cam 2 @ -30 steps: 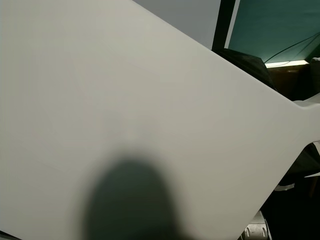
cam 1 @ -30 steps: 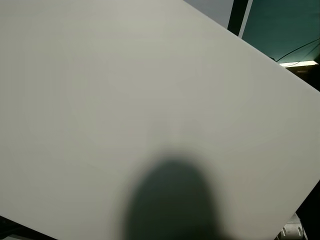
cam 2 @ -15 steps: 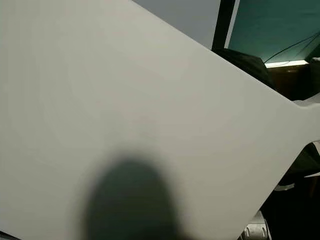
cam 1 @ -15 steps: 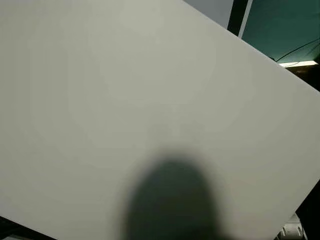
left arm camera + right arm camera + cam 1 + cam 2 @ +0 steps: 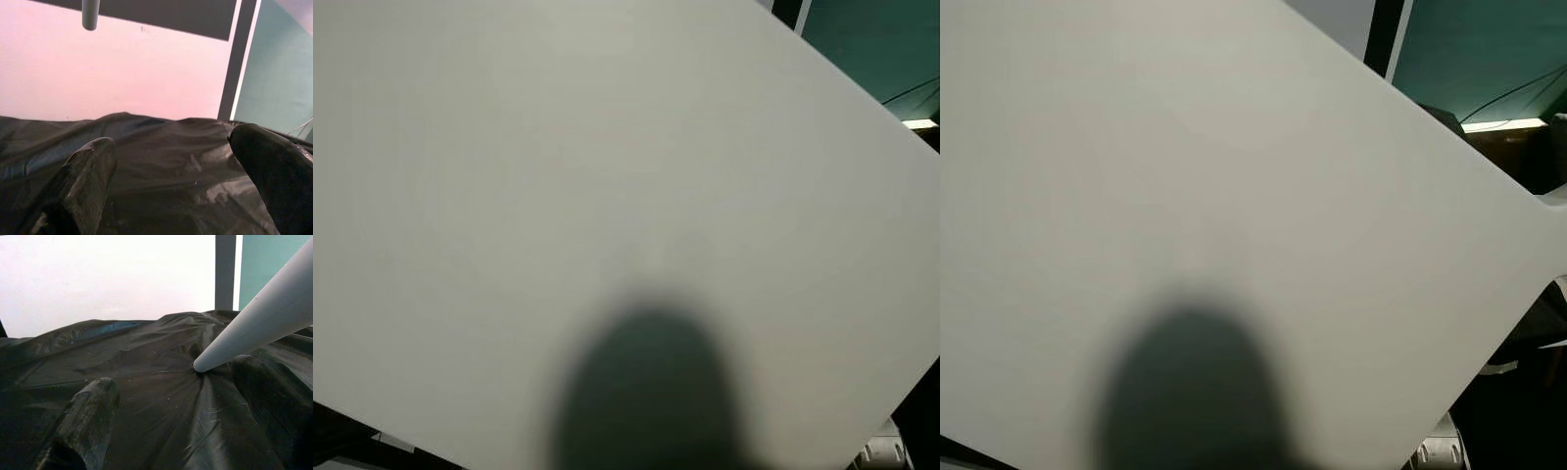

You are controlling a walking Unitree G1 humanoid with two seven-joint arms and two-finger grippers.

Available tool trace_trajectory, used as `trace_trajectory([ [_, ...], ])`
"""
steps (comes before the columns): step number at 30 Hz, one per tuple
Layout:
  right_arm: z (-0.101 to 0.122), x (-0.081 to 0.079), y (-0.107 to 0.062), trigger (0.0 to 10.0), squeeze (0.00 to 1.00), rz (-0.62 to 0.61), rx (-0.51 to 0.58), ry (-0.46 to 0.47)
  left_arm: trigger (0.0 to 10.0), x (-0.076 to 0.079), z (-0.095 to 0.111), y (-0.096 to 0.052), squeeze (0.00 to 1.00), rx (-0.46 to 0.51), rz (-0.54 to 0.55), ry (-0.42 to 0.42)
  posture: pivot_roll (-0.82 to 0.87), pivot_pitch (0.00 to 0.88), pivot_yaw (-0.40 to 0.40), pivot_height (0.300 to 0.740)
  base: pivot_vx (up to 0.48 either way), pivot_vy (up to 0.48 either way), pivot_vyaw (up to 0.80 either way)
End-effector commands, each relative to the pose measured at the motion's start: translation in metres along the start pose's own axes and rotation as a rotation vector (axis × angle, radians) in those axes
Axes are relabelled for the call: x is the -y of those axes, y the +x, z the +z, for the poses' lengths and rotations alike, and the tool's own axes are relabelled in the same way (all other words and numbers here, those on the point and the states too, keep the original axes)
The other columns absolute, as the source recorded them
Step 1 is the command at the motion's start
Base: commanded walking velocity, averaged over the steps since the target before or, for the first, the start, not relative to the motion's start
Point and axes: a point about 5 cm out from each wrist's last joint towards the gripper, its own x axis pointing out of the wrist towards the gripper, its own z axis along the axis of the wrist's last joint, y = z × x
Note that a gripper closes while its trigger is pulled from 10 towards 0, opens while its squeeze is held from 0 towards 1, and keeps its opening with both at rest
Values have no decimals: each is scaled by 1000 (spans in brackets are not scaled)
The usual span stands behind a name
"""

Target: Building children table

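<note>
Your head cameras were almost wholly blocked by the big flat white tabletop panel (image 5: 607,176), tilted close to the lens, with a dark rounded shadow (image 5: 646,392) low on its face. Left to right: the left gripper (image 5: 171,181) had its two black fingers (image 5: 88,181) spread apart with nothing between them, over a crinkled black plastic sheet (image 5: 161,147); a grey round peg (image 5: 91,13) hung down at the far edge of that view, against a pale wall. I couldn't tell what that peg belonged to. On the right side, the right gripper (image 5: 186,406) also had its fingers (image 5: 88,416) apart, not clamped on anything. A white tapered table leg (image 5: 259,318) ran slantwise between and above them, its narrow tip touching the black sheet. Past the panel's right edge you had a dark vertical post (image 5: 1386,34) and a teal wall (image 5: 1489,49) behind. Progress, as a judgement: at least one leg looked to be on the panel, since the leg and panel tilted together, but I couldn't see the joint or count the legs. Whether any remained to fit, and the turn upright, couldn't be confirmed from here. No brand, label or writing was readable anywhere on the panel, leg or sheet.
</note>
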Motion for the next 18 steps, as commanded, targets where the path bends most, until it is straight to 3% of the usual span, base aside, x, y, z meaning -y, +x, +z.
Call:
trace_trajectory([
  [1,-1,-6,1,10000,0,16,-8,11,10000,3,10,6,0,39,15,-9,43,0,35,740,0,0,0],
  [18,-1,-9,4,10000,0,16,-16,3,10000,13,30,22,0,81,-23,-52,43,0,38,740,0,0,0],
])
